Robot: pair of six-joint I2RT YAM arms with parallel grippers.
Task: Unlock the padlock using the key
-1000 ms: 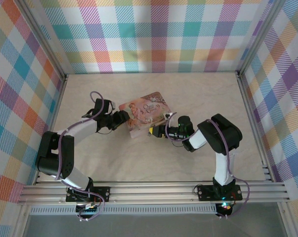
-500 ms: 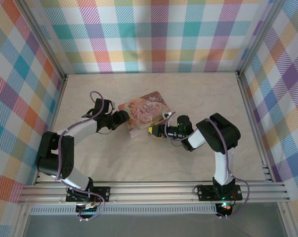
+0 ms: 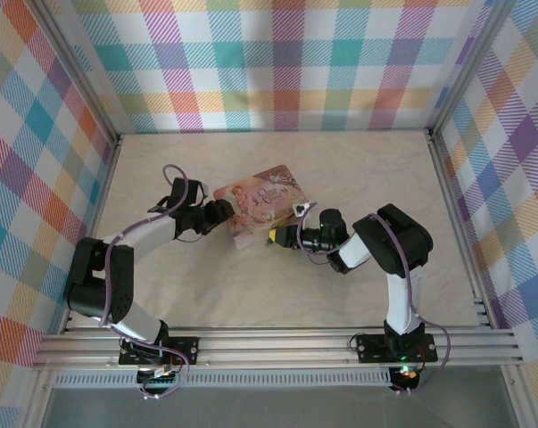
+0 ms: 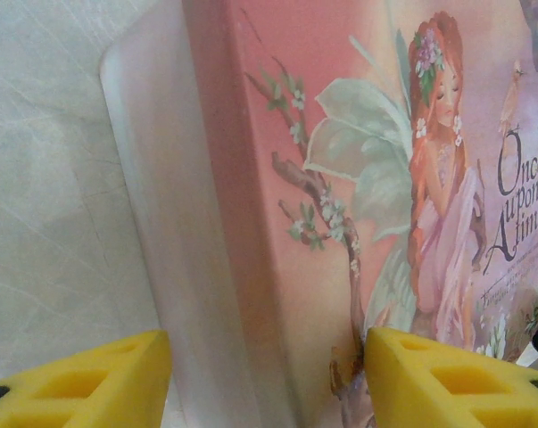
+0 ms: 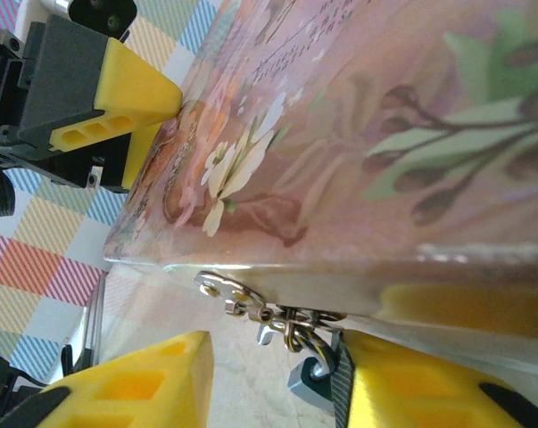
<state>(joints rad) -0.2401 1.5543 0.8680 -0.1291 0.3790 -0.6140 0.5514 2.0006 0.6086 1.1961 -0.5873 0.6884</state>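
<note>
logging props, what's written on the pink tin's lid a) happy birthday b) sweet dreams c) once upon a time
c: the left wrist view shows that script running along the lid of the pink tin.

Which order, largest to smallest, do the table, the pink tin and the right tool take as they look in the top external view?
1. table
2. pink tin
3. right tool
All three differ plainly, so no ranking is unsure.

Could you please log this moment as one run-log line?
left end effector: shut on pink tin | right end effector: open, straddling padlock at tin's edge
</note>
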